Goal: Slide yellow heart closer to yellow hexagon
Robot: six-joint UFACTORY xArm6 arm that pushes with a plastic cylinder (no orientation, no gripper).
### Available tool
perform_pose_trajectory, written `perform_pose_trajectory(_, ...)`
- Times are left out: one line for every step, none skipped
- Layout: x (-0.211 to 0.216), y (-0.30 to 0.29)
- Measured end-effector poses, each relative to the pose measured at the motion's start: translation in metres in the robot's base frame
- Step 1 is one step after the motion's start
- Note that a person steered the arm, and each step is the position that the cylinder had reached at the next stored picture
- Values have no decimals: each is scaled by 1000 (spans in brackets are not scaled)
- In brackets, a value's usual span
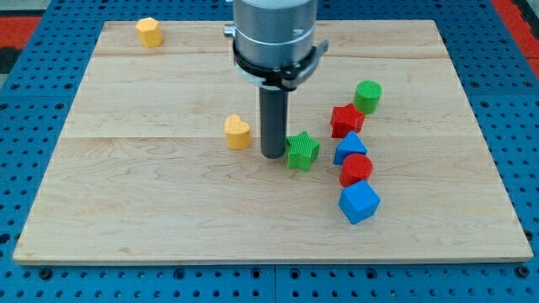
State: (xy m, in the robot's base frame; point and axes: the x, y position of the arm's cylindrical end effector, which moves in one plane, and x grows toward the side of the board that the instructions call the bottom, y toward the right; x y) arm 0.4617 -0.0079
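The yellow heart (pixel 237 132) lies left of the board's middle. The yellow hexagon (pixel 149 32) sits far off at the view's top left corner of the board. My tip (pixel 273 155) rests on the board just right of the yellow heart, with a small gap between them, and touching or nearly touching the green star (pixel 302 151) on its right.
At the view's right stand a green cylinder (pixel 367 96), a red star (pixel 346 120), a blue triangle (pixel 349 147), a red cylinder (pixel 355 169) and a blue cube (pixel 359 202). The wooden board (pixel 152 202) lies on a blue pegboard.
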Motion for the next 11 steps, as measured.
perform_pose_trajectory(-17, -38)
perform_pose_trajectory(-36, -89)
perform_pose_trajectory(-70, -133)
perform_pose_trajectory(-109, -163)
perform_pose_trajectory(-141, -186)
perform_pose_trajectory(-152, -185)
perform_pose_trajectory(-109, -156)
perform_pose_trajectory(-123, -137)
perform_pose_trajectory(-150, -160)
perform_pose_trajectory(-158, -165)
perform_pose_trajectory(-186, -174)
